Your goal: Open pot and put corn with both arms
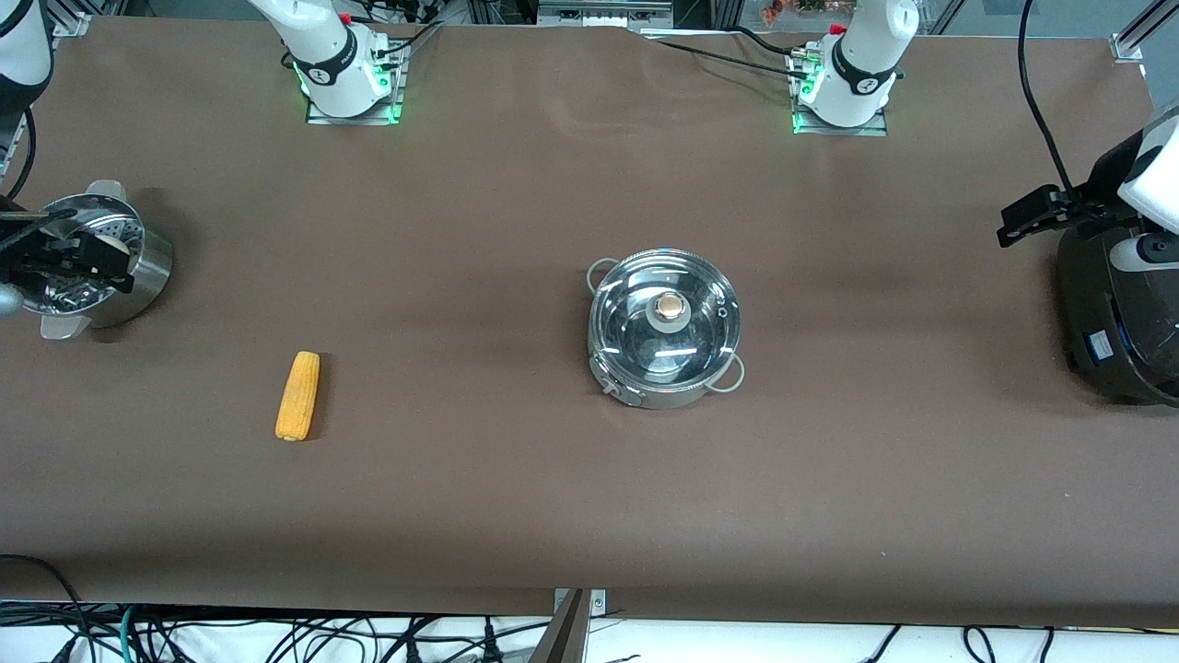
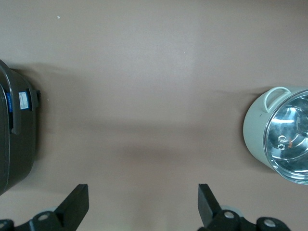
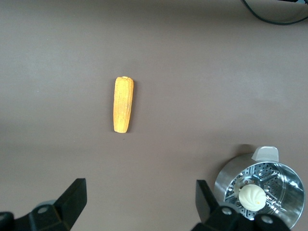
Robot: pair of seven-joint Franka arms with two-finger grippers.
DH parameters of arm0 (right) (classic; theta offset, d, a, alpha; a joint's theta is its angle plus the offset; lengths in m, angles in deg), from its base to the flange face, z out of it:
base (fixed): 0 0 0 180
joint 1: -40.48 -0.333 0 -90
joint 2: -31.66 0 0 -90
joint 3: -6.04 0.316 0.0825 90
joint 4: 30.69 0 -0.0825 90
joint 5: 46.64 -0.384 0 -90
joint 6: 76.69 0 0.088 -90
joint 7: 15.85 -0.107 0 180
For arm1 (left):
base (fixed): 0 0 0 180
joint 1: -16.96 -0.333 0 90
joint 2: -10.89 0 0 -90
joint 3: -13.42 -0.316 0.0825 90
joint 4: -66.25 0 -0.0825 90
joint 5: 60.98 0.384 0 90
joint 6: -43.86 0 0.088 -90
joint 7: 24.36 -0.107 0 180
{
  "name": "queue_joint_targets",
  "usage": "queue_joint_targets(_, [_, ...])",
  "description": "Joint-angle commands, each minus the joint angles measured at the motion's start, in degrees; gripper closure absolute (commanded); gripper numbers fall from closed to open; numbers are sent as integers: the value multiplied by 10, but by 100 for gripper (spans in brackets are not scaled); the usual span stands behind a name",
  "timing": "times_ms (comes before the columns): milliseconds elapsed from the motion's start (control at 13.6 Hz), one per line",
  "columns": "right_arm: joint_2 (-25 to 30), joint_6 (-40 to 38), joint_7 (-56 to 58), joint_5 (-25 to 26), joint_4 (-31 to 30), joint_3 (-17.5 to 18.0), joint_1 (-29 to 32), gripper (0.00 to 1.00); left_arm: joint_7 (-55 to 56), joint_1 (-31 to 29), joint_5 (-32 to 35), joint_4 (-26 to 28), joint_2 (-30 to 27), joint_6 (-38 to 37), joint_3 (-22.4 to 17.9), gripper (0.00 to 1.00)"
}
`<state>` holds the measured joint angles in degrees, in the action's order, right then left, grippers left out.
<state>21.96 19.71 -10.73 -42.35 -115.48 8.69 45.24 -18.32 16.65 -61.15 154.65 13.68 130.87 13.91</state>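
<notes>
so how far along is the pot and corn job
Nothing looks done yet. The glass lid sits closed on the pot mid-table, and the corn cob lies on the table toward the right arm's end. Nothing is in hand: the left gripper hangs open beside the black cooker, and the right gripper is open over the steamer pot. Lifting the lid and loading the corn remain.

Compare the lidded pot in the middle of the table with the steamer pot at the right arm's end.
The pot is shut under a clear glass lid with a tan knob; the steamer pot has no lid. The pot shows nothing inside; the steamer pot holds a perforated insert and a white bun. The right gripper hovers over the steamer pot; nothing hovers over the pot. The pot is pale outside; the steamer pot is shiny steel.
</notes>
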Motion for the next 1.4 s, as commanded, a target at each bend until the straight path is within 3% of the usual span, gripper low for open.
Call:
queue_joint_targets(0, [-16,4,-2,-8,12,2,2,0,-10,-11,15,-4,2,-6,10,0])
queue_joint_targets(955, [-56,26,-3,-17,9,-1,4,0,-11,-7,16,-9,2,-21,12,0])
queue_joint_targets(1322, [-70,89,-10,-12,-27,-2,4,0,-12,-2,10,-31,32,-16,13,0])
